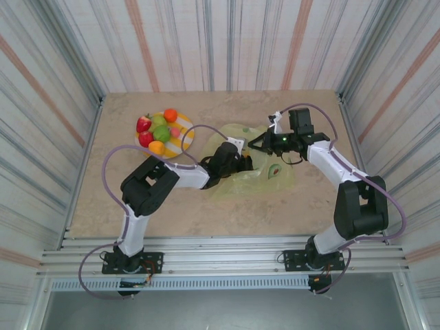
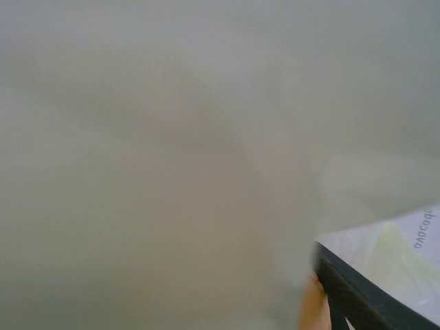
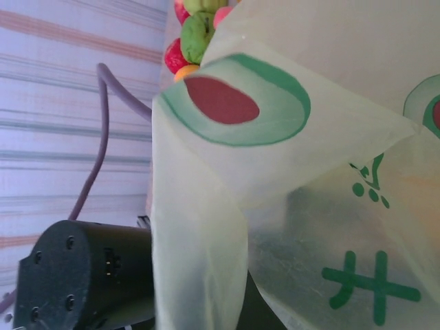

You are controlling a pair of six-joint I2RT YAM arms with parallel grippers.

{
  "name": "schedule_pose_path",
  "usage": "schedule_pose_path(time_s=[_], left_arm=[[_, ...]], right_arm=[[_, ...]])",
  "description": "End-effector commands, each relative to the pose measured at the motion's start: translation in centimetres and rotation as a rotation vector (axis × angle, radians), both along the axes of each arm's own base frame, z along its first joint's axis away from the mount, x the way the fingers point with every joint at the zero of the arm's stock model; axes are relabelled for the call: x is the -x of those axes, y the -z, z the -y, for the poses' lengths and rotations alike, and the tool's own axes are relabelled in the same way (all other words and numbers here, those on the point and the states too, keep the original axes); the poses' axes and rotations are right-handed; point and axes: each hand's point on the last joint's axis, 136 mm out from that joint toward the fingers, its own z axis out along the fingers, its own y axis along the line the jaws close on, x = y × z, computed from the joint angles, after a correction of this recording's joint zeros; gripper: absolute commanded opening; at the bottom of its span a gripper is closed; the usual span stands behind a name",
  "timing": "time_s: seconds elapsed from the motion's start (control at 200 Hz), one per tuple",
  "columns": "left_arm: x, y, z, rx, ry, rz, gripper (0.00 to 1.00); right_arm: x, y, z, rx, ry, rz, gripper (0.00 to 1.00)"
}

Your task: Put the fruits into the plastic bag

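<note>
The plastic bag (image 1: 258, 172) lies crumpled mid-table, yellow-green with avocado prints. My right gripper (image 1: 260, 142) is shut on its upper edge and lifts the film, which hangs close before the right wrist camera as the bag (image 3: 289, 179). My left gripper (image 1: 242, 163) reaches into the bag's mouth. In the left wrist view blurred plastic covers the lens; one dark finger (image 2: 364, 295) shows with an orange fruit (image 2: 313, 309) against its inner side. Other fruits sit on the plate: strawberry (image 1: 143, 124), green pear (image 1: 159, 120), orange one (image 1: 170, 115), yellow-orange one (image 1: 157, 147).
The striped yellow-and-white plate (image 1: 185, 141) stands at the back left, just left of the bag. The left arm's black wrist body (image 3: 82, 275) is beside the hanging film. Corrugated walls close in the table on three sides.
</note>
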Motion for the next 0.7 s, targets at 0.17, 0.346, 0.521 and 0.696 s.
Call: schedule_pose_path(time_s=[0.17,0.346,0.521,0.696], left_arm=[[-0.7,-2.4,0.3,0.019,-0.005,0.065,0.79],[0.0,-3.6,-0.6,-0.001,0.007,0.089,0.84],[1.0,-5.0,-2.2,-0.015,0.027,0.1,0.87],[2.8,-5.9,-4.6,-0.034,0.09,0.088,0.85]], right_arm=[[0.2,0.6,1.0,0.003,0.017,-0.022,0.0],[0.2,0.8,1.5,0.016,0.02,-0.02,0.0],[0.4,1.2,2.8,0.074,0.014,-0.009,0.0],[0.7,2.3,4.4,0.2,0.004,0.001,0.0]])
